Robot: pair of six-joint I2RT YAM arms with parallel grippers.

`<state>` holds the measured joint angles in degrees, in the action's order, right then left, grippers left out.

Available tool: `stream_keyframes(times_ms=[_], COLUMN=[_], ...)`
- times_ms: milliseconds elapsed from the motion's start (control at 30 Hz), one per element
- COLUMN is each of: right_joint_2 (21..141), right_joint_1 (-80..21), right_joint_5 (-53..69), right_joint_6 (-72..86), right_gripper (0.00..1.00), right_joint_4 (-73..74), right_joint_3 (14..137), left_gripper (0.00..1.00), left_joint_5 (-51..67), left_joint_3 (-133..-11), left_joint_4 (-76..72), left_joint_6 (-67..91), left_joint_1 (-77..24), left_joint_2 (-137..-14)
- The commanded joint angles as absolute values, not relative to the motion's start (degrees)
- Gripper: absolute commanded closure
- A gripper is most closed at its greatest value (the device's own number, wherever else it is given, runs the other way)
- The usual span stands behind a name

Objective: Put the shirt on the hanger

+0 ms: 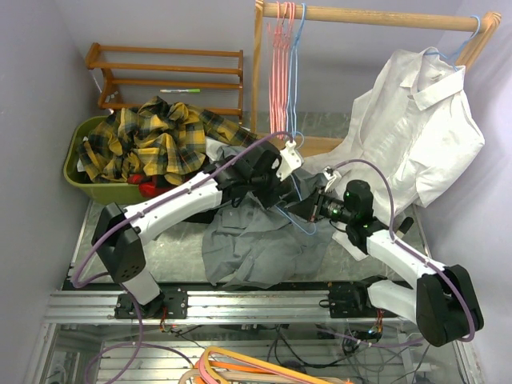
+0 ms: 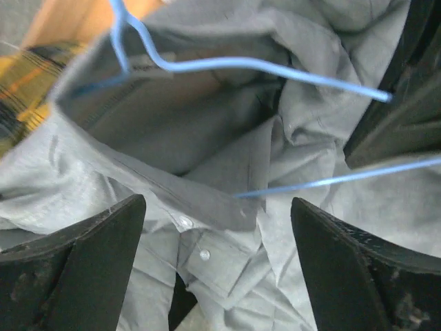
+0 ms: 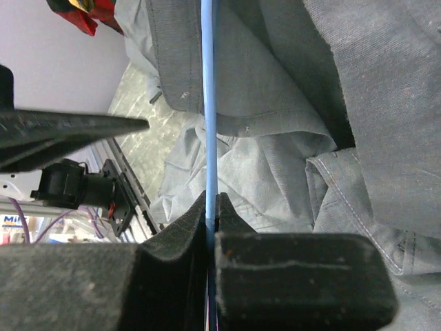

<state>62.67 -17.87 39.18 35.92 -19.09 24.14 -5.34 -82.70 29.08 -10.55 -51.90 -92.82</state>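
The grey shirt lies crumpled on the table between the arms. The light-blue hanger is over its top. My right gripper is shut on the hanger's wire, which runs straight out from between its pads, with grey shirt fabric behind it. My left gripper is open just above the shirt's collar and button placket. Two hanger wires cross over the open neck, and one passes under the collar edge. In the top view the left gripper is close to the right one.
A green basket with a yellow-and-black plaid shirt stands at the back left. A wooden shelf is behind it. A wooden rail holds pink hangers and a white shirt.
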Motion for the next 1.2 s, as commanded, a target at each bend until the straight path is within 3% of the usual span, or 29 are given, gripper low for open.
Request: stream_keyframes(times_ms=[0,67,200,300,400,533,733,1000,1167], right_joint_2=[63.18,62.77,61.72,61.37,61.95,62.53,61.68,61.71,62.81], right_joint_1=[-17.93,-17.93,-17.93,-17.98,-18.0,-18.03,-18.21,-18.58,-19.27], right_joint_5=[38.52,38.14,36.5,36.28,36.57,37.57,39.62,40.71,40.28], right_joint_6=[33.01,31.51,27.61,25.98,25.68,25.94,25.71,25.81,25.27], right_gripper=[1.0,1.0,1.0,1.0,1.0,1.0,1.0,1.0,1.0], right_joint_4=[-22.87,-21.89,-18.94,-18.07,-18.55,-20.54,-22.42,-24.37,-24.4], right_joint_3=[26.21,26.06,25.97,25.95,25.45,24.04,22.67,21.48,21.83], left_gripper=[0.01,0.01,0.05,0.05,0.04,0.0,0.15,0.06,0.03], left_joint_5=[-0.36,6.46,37.58,49.55,59.53,61.72,59.82,56.04,55.14], left_joint_3=[-86.15,-85.73,-93.29,-100.2,-99.47,-100.95,-118.14,-109.92,-111.95], left_joint_4=[36.54,32.88,33.83,46.04,52.54,55.6,77.0,52.17,48.65], left_joint_6=[-16.81,-19.21,-25.02,-37.65,-52.36,-59.62,-76.84,-62.66,-58.09], left_joint_1=[-51.5,-46.4,-30.33,-28.13,-26.79,-26.72,-26.64,-26.72,-26.67], left_joint_2=[-92.9,-90.14,-90.96,-95.54,-96.59,-99.96,-113.48,-110.17,-112.45])
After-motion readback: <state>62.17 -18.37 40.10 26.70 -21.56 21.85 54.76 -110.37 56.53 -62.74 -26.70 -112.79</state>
